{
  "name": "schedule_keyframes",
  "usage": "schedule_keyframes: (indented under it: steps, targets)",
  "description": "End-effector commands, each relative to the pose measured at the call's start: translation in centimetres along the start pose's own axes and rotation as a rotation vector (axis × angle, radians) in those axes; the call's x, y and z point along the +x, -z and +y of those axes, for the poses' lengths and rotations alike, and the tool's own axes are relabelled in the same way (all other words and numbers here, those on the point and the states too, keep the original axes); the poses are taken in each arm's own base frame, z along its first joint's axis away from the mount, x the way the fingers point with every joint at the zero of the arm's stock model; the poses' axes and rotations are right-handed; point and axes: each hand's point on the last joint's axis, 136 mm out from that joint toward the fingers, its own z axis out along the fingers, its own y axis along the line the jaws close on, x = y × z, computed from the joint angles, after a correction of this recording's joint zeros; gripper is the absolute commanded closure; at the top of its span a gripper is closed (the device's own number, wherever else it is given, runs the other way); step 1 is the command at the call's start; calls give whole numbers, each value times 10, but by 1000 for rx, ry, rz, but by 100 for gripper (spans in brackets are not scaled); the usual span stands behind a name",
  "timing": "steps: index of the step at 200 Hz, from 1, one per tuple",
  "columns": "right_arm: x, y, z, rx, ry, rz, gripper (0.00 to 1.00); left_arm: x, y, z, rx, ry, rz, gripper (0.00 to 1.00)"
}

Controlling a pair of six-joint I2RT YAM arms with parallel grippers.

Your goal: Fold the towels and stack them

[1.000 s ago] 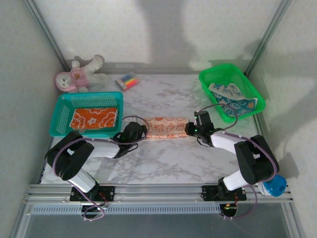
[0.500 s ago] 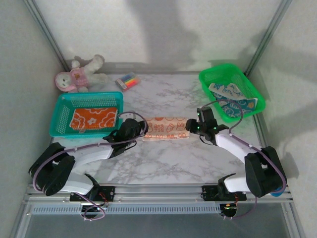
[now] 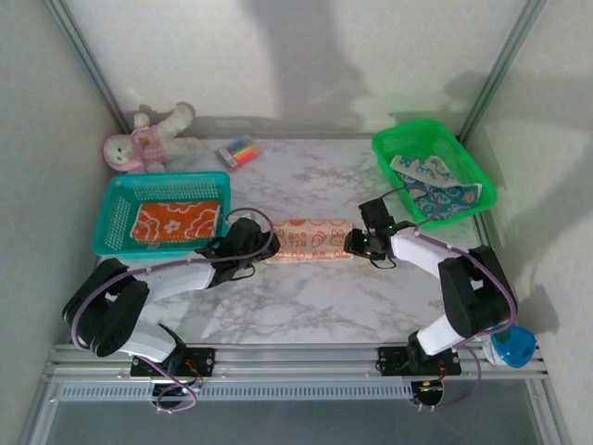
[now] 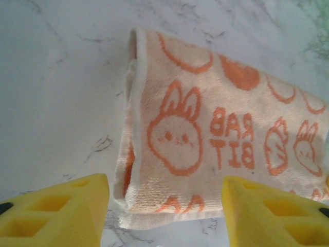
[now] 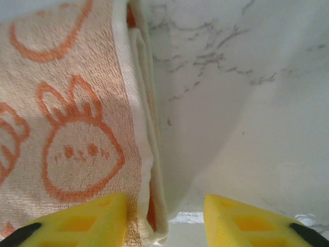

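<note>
- Top external view: since a second before, both had let go. The left hand and the right hand stood with jaws apart, holding nothing, at the two ends of the peach towel.
- Left wrist view: "RAB BIT" could be read beside a printed bunny.
- Folded, the peach towel lay flat mid-tabletop, with its long axis left to right.

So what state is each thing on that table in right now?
Pale peach bunny-print towel, folded into a strip, lying flat.
Orange-and-white towel, folded, in the teal plastic basket.
White-and-blue towel, rumpled, in the green plastic basket.
Left arm, jaws open at the strip's left end.
Right arm, jaws open at its right end.
</note>
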Motion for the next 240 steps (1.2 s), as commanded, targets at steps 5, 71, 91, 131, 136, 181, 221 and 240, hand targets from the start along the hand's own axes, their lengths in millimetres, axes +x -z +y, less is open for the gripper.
schedule_keyframes:
  steps: [5, 71, 91, 131, 136, 181, 221, 240]
  targets:
    - [3, -2, 2, 3, 20, 23, 59, 4, -1, 0, 21, 47, 50, 45]
    - [3, -8, 1, 14, 32, 36, 59, 24, -8, 17, -23, 98, 143, 63]
    - [1, -8, 2, 11, 34, 32, 59, 26, -7, 23, -51, 99, 145, 67]
    - [-1, -9, 4, 10, 35, 34, 59, 27, -9, 27, -74, 98, 147, 89]
    - [-1, -10, 4, 11, 36, 35, 59, 27, -9, 27, -78, 98, 144, 90]
    - [-2, -11, 3, 16, 35, 34, 59, 24, -3, 31, -98, 98, 132, 100]
    - [-3, -12, 3, 19, 32, 33, 59, 23, 6, 26, -80, 130, 125, 100]
    - [-4, -12, 3, 20, 32, 30, 59, 23, 11, 23, -73, 135, 124, 100]
